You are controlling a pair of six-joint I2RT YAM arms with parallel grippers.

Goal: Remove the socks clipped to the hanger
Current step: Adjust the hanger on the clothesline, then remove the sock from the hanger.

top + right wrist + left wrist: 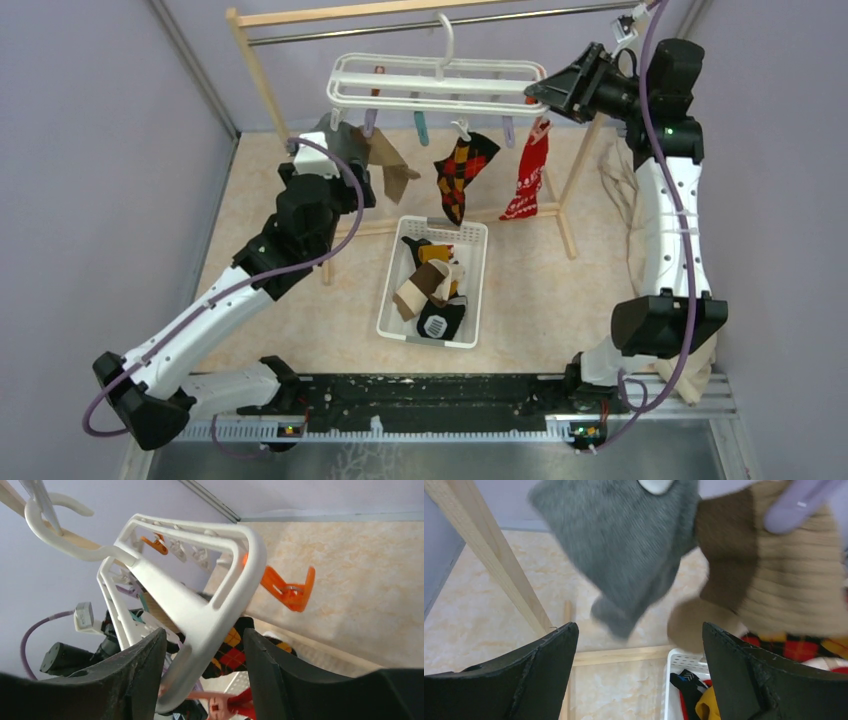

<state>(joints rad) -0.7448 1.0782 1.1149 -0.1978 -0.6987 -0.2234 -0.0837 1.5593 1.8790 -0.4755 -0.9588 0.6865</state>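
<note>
Right gripper point(205, 680) straddles hanger point(200, 610); left gripper point(639, 665) gapes.

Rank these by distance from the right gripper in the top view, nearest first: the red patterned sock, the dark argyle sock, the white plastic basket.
From the right gripper, at the hanger's right end:
1. Red patterned sock, hanging just below it.
2. Dark argyle sock, hanging further left, near the hanger's middle.
3. White plastic basket, on the floor, below and left.

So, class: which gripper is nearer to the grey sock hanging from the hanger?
The left gripper: its open fingers sit just beneath the grey sock. The right gripper is at the hanger's opposite end, fingers straddling the frame.
</note>
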